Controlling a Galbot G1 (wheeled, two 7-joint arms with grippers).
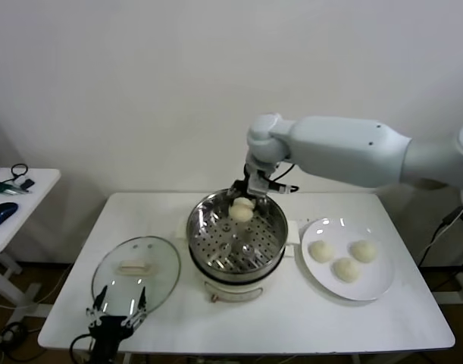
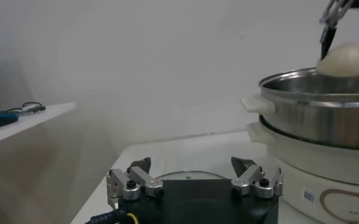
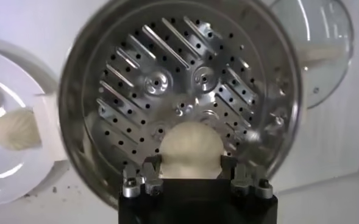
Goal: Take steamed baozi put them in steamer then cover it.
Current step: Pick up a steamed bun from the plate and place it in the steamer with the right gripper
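Observation:
My right gripper [image 1: 244, 203] is shut on a cream-white baozi [image 1: 242, 211] and holds it over the far rim of the steel steamer [image 1: 270, 250], above the perforated tray [image 3: 167, 79]. The held baozi [image 3: 190, 149] sits between the fingers in the right wrist view and also shows in the left wrist view [image 2: 342, 59]. Three more baozi [image 1: 322, 251] [image 1: 363, 250] [image 1: 346, 269] lie on the white plate [image 1: 375, 284] to the right of the steamer. The glass cover [image 1: 136, 273] lies flat at the front left. My left gripper [image 1: 117, 311] is open and empty at its near edge.
A side table [image 1: 11, 220] with a blue mouse and scissors stands at the far left. The steamer stands on a white base [image 2: 313, 164] in the middle of the white table [image 1: 292, 318].

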